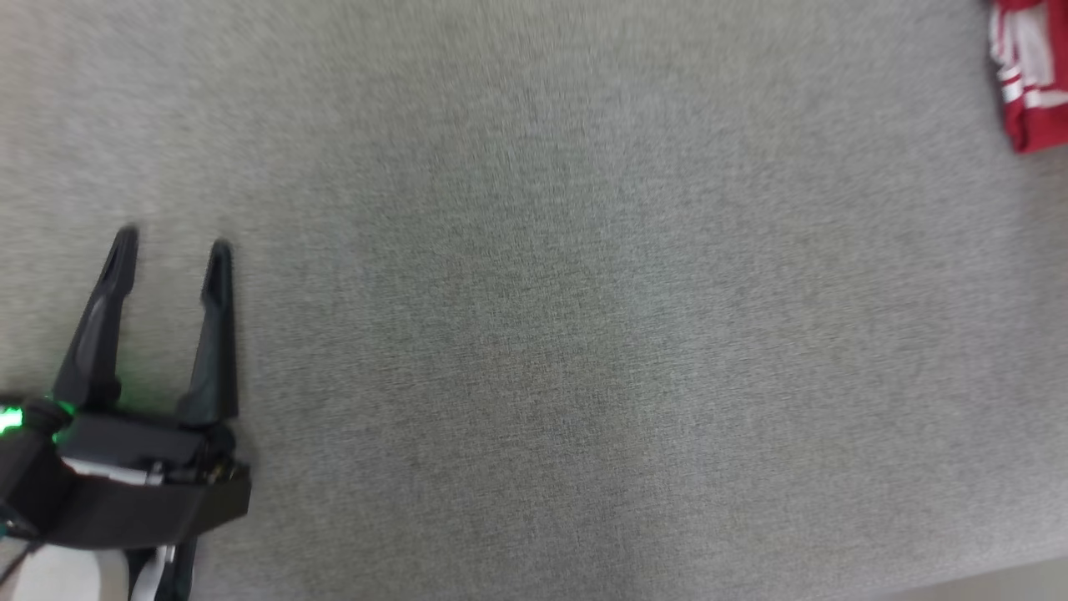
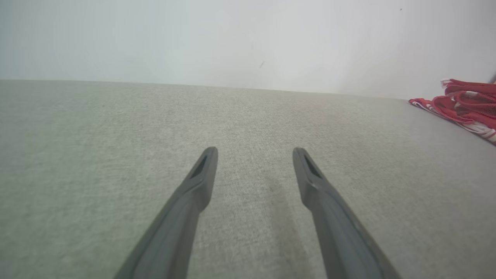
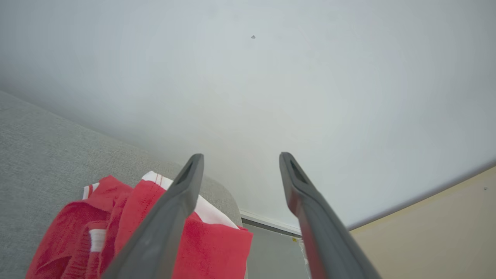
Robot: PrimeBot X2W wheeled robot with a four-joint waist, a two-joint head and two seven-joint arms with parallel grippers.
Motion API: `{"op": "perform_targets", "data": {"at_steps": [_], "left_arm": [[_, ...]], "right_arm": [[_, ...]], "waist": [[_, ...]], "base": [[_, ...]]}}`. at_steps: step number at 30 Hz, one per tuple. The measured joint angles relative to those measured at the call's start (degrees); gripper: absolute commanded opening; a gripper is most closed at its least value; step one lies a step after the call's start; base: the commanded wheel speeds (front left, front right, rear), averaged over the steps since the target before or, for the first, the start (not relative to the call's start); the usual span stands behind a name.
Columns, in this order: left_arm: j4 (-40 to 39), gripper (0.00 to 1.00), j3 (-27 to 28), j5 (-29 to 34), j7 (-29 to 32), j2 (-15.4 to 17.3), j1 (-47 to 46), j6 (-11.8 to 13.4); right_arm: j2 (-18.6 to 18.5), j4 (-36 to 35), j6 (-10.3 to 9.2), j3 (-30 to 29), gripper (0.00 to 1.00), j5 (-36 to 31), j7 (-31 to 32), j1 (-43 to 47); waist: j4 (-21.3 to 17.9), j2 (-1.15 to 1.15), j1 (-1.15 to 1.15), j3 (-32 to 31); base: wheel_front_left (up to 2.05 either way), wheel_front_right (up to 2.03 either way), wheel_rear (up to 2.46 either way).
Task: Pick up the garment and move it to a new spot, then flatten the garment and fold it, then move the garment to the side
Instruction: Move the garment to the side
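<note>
I have my right gripper (image 3: pixel 241 156) with its two dark fingers spread and nothing between them, aimed at the pale wall (image 3: pixel 271 77). Behind the finger on the view's left, the red and white garment (image 3: pixel 217 248) lies bunched at the corner of the grey fabric surface (image 3: pixel 38 147). A beige panel shows at the lower right.

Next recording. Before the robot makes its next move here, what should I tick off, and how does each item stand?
1. The left gripper is open and holds nothing: ok.
2. The right gripper is open with nothing between its fingers: ok.
3. The garment is located: ok. It lies at the far right of the grey surface, cut off by the head view's edge.
4. The garment lies flat: not ok. It is bunched in folds.
5. The right gripper is clear of the garment: cannot tell. It overlaps the cloth in the right wrist view.
</note>
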Motion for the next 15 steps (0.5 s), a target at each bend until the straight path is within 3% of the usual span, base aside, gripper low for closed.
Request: {"op": "perform_targets", "data": {"at_steps": [8,15], "left_arm": [[3.75,1.00,5.09,0.37,0.24,-2.30,6.07,0.03],[7.12,1.00,8.18,1.76,0.23,-5.09,11.97,0.03]], "right_arm": [[10.33,-3.61,0.00,2.41,1.00,2.09,-9.73,8.39],[20.02,-9.45,0.00,1.63,1.00,2.59,-14.78,24.54]], "waist": [[0.70,0.00,0.00,-8.27],[1.35,0.00,-0.02,-18.25]], "base": [[0.00,0.00,0.00],[0.00,0.00,0.00]]}}
